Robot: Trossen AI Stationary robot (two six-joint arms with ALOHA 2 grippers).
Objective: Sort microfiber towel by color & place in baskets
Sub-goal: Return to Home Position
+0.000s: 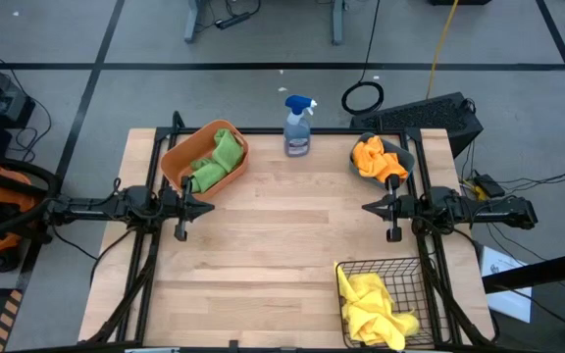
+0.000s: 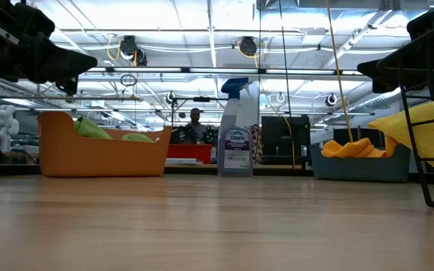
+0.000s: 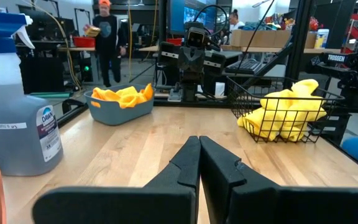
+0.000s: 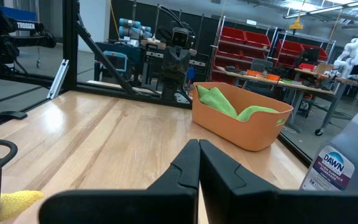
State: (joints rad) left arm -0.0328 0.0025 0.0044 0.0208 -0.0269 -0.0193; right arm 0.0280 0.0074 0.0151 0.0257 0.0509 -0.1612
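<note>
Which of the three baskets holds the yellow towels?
The black wire mesh basket; the orange tub holds green towels, the teal bin orange towels.

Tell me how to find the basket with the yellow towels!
Start at the big wooden table and go to the right pincer's side, at the edge far from the spray bottle. In that corner sits the wire basket, holding the yellow towels. It alone is black see-through mesh; the orange tub and the teal bin are solid plastic.
</note>
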